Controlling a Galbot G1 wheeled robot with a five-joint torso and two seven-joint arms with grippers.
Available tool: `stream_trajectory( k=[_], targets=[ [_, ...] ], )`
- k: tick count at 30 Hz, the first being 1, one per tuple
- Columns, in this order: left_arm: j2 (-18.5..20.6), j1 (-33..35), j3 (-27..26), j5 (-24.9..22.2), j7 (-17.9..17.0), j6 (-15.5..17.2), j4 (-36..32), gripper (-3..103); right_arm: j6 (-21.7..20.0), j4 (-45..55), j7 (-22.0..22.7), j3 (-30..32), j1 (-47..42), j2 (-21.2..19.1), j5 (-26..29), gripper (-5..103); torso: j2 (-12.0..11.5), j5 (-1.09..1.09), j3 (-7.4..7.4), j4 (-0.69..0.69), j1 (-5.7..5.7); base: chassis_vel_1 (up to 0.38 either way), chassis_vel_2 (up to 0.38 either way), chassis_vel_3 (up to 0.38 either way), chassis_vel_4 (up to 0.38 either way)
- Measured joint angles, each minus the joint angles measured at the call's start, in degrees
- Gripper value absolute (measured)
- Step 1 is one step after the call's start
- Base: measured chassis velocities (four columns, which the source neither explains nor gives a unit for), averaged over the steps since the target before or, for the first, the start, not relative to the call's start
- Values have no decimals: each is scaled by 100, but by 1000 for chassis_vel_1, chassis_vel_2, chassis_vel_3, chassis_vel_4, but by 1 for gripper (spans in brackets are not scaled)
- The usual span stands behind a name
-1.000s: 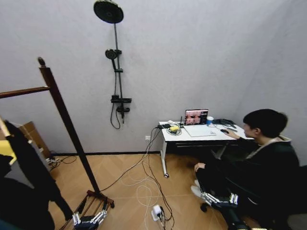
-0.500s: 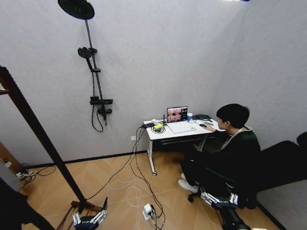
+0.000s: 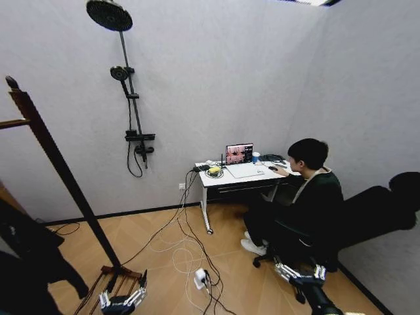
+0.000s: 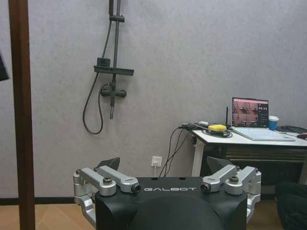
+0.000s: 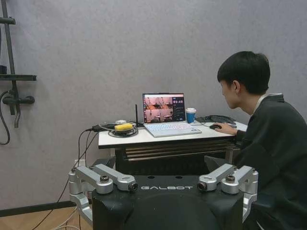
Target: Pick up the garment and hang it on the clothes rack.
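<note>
The clothes rack (image 3: 62, 177) stands at the left, a dark reddish-brown slanted post with a ball finial and a rail running off the picture's left edge. Its post (image 4: 21, 115) also shows in the left wrist view. Black cloth of the garment (image 3: 33, 243) hangs low at the left edge, partly cut off. My left gripper (image 3: 121, 300) sits low near the rack's base, open and empty (image 4: 163, 165). My right gripper (image 3: 300, 271) is low on the right, near the seated person's chair, open with nothing in it (image 5: 160, 163).
A person sits at a white desk (image 3: 223, 178) with a laptop (image 3: 239, 154) against the back wall. Cables and a power strip (image 3: 200, 281) lie on the wooden floor. A shower fixture (image 3: 131, 98) hangs on the wall. A black chair (image 3: 387, 210) stands at the right.
The whole picture has shifted, so the camera turned right and then slightly back; the rack's top and the black cloth are in view again. Both grippers keep their places, still open.
</note>
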Motion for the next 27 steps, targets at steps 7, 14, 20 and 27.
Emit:
stream_trajectory(
  k=[7, 14, 20, 27],
  targets=[
    [0, 0, 0, 0, 0, 0, 0, 100, 0, 0, 0, -1, 0, 0, 0, 100, 2, -1, -1, 0, -2, 282, -271, -265, 274],
    [0, 1, 0, 0, 0, 0, 0, 100, 0, -1, 0, 0, -1, 0, 0, 100, 2, 0, -1, -2, -3, 62, -98, -139, 102],
    [0, -1, 0, 0, 0, 0, 0, 100, 0, -1, 0, -1, 2, 0, 0, 100, -5, 0, 3, 0, 10, -103, 2, 13, -97],
    [0, 0, 1, 0, 0, 0, 0, 100, 0, 0, 0, 0, 1, 0, 0, 100, -1, 0, 1, -2, 3, -72, -50, -49, -77]
  ],
)
